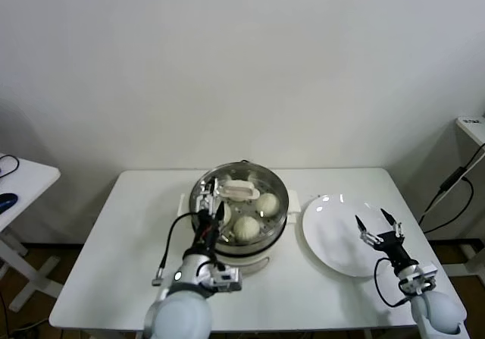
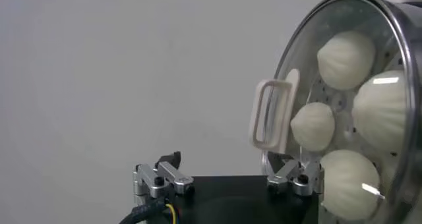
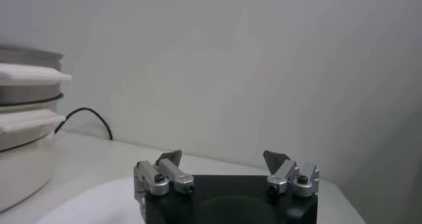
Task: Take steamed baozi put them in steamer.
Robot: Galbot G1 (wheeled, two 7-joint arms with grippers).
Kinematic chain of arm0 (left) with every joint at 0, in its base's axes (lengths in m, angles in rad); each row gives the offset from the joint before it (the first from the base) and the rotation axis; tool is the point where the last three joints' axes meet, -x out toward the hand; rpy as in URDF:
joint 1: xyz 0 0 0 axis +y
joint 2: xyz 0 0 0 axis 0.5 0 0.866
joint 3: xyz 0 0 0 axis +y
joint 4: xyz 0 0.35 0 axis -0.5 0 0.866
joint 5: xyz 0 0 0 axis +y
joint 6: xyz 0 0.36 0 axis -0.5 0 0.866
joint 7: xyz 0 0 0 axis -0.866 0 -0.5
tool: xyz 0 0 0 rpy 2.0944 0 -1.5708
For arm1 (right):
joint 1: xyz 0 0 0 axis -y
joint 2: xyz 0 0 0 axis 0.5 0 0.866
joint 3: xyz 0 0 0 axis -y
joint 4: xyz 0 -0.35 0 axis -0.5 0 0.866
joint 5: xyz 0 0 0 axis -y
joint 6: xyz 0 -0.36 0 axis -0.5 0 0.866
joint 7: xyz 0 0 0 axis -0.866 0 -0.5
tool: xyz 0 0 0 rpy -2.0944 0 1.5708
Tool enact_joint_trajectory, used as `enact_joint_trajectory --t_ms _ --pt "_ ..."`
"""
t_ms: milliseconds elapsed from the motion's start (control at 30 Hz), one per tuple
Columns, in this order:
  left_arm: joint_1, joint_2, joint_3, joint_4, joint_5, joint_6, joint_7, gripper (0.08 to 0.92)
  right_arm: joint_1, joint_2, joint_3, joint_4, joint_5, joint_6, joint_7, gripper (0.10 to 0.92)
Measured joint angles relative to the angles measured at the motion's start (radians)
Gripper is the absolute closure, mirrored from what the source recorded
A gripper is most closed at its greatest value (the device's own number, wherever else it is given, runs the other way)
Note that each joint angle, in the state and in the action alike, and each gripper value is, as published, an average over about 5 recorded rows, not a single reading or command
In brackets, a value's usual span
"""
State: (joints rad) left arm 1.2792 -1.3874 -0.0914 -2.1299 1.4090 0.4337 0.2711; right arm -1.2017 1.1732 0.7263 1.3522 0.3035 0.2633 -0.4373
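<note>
The steamer point(image 1: 261, 246) stands mid-table on its white base, and the glass lid with a white handle point(image 1: 239, 191) lies on top of it. Several steamed baozi point(image 1: 266, 203) show through the glass; the left wrist view has them close up point(image 2: 346, 59) beside the lid handle point(image 2: 271, 113). My left gripper point(image 1: 212, 207) point(image 2: 223, 159) hovers open over the steamer's front-left rim, by the handle, holding nothing. My right gripper point(image 1: 371, 218) point(image 3: 222, 156) is open and empty above the white plate point(image 1: 333, 244). The steamer's side point(image 3: 26, 113) shows in the right wrist view.
The white plate lies just right of the steamer and carries nothing. A side table point(image 1: 30, 176) with a blue mouse point(image 1: 7, 200) stands at the far left. Black cables point(image 1: 447, 191) hang by the table's right end. A white wall rises behind.
</note>
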Motion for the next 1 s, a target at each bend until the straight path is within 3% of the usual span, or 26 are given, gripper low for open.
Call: enact_joint_trajectory --t_ms 500,1000 --pt "0.169 0.011 -0.257 -0.039 -0.603 -0.204 -0.265 0.177 -0.035 -0.029 -0.034 0.065 0.041 0.002 0.060 0.203" --pt "0.235 -0.013 -0.554 0.125 -1.214 -0.469 -0.334 0.177 -0.074 -0.021 -0.067 0.112 0.073 0.021 0.098 0.203"
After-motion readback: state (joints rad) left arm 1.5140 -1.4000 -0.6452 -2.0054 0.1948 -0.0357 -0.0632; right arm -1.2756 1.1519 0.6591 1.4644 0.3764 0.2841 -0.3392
